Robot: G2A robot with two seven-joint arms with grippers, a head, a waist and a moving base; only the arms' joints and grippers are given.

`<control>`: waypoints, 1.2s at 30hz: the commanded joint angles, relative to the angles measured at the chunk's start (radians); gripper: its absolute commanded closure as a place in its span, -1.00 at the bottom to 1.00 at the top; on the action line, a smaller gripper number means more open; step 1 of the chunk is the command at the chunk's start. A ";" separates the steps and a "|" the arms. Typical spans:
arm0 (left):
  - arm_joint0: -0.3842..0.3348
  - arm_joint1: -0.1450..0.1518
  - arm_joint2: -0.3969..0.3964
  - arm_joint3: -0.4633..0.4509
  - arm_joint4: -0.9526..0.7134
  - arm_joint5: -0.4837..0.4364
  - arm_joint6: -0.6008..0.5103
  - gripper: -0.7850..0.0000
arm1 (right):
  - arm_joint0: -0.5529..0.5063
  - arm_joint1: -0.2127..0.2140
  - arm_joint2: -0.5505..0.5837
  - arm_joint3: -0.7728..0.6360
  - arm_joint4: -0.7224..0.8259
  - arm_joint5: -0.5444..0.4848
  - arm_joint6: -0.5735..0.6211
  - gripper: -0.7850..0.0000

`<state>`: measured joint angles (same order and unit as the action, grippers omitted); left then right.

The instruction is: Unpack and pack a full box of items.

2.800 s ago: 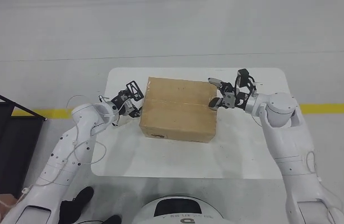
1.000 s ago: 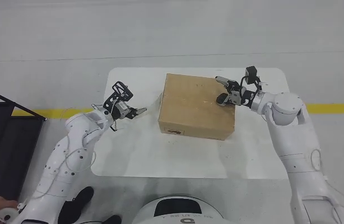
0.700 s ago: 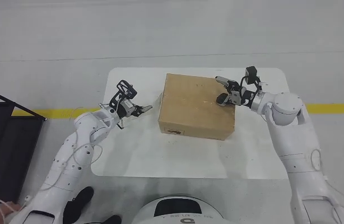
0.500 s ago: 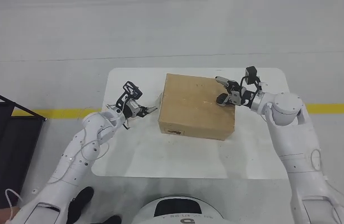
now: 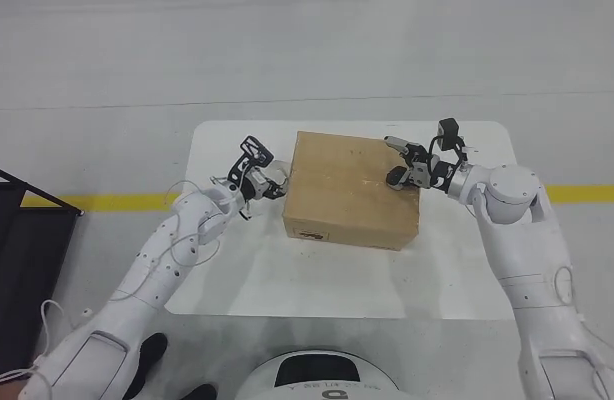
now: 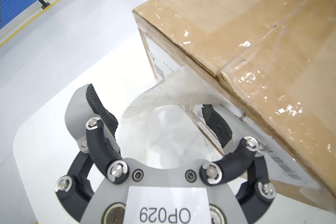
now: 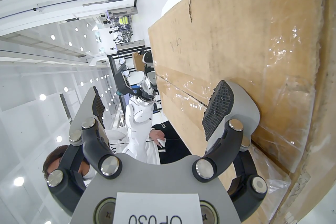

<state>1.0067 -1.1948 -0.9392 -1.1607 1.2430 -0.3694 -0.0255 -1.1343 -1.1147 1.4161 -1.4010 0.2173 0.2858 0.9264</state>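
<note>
A closed brown cardboard box [image 5: 352, 190] sits flat on a white table with rounded corners [image 5: 237, 280], a little beyond the table's middle and turned slightly askew to its edges. Clear shiny tape runs along the seam between the two top flaps and folds down over the box's ends. White printed labels are stuck on its left side wall.

The left gripper [image 6: 160, 117] hangs low over the table just beside that left side wall, near the end of the taped seam. It is released, its two fingers spread wide. A loose strip of clear tape [image 6: 168, 93] has peeled off the wall and curls out into the gap between them. One ribbed black pad [image 6: 216, 122] lies close to the labelled wall and is partly hidden behind the strip. Whether the tape touches either pad cannot be told.

The right gripper [image 5: 394, 160] is at the box's far right part, above the top face. It too is spread wide and grasps nothing. One finger lies with its back against the cardboard near the taped seam, and the other is raised well clear of the box.

On the grey floor beyond the table, a yellow floor line [image 5: 87, 202] runs to both sides.
</note>
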 commanded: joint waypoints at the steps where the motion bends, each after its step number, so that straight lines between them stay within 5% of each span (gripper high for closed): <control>1: -0.006 -0.004 0.000 0.012 0.010 0.020 0.025 -1.00 | 0.000 0.000 0.000 0.000 0.000 0.000 0.000 -1.00; 14: 0.031 0.011 -0.071 -0.030 0.127 0.100 0.211 -1.00 | 0.000 0.000 0.000 0.000 0.000 0.000 0.000 -1.00; 36: 0.018 0.015 -0.091 -0.292 0.247 0.037 0.002 -1.00 | 0.000 0.000 0.000 0.000 0.000 0.000 0.000 -1.00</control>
<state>1.0287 -1.1791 -1.0350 -1.4364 1.4830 -0.3261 -0.0086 -1.1343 -1.1147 1.4161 -1.4010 0.2173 0.2858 0.9264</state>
